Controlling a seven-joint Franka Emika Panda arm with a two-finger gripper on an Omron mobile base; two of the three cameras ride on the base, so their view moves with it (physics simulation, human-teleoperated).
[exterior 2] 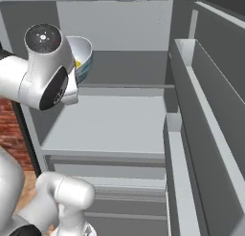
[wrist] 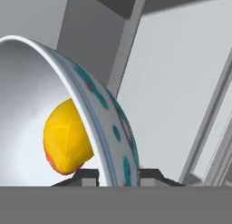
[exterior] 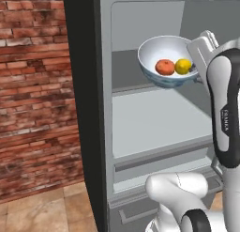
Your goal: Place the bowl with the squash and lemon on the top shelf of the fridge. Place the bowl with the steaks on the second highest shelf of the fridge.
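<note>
Presently, the bowl with the squash and lemon is held by its rim in the closed claw, at the fridge's top shelf front edge. Door bins flank the right. Open room is seen on the second highest shelf below.

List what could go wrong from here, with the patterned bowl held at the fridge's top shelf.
1. The gripper pinches only the rim of the bowl, on one side. The bowl looks tilted, so the squash and lemon could roll out.
2. The bowl sits at the front edge of the top shelf; released here, it might tip onto the second highest shelf.
3. A rim-only grip could slip.
</note>
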